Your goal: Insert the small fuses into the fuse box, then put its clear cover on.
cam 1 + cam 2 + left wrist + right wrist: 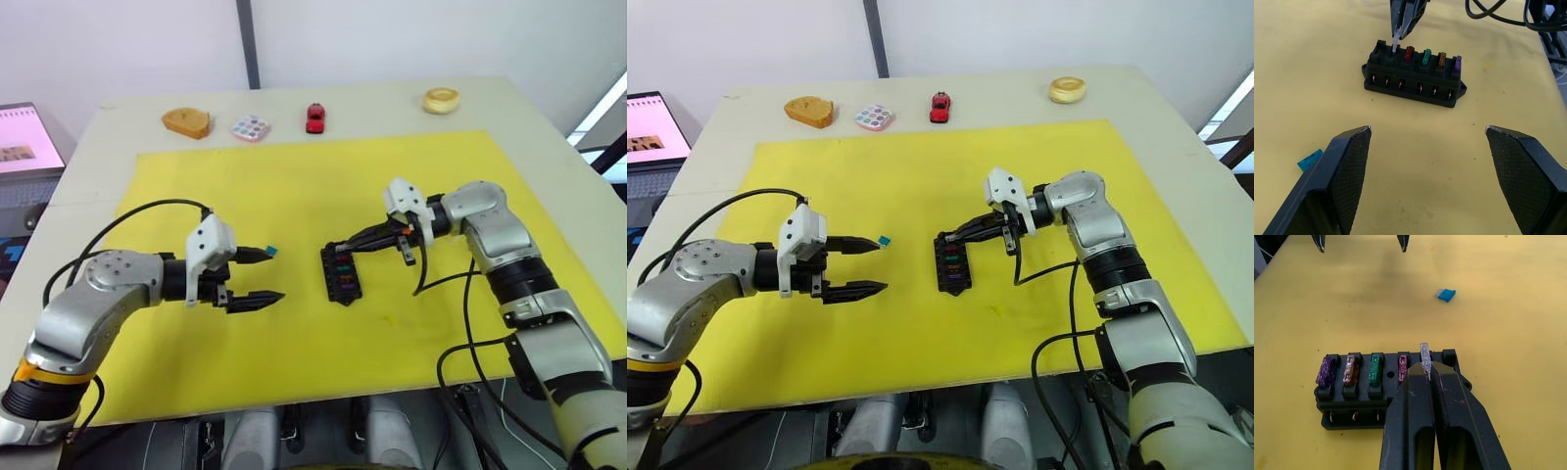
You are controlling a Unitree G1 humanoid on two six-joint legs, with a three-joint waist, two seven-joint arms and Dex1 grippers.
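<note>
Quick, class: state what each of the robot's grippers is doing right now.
Left gripper: open, holding nothing.
Right gripper: shut on a clear grey fuse, at the fuse box.
</note>
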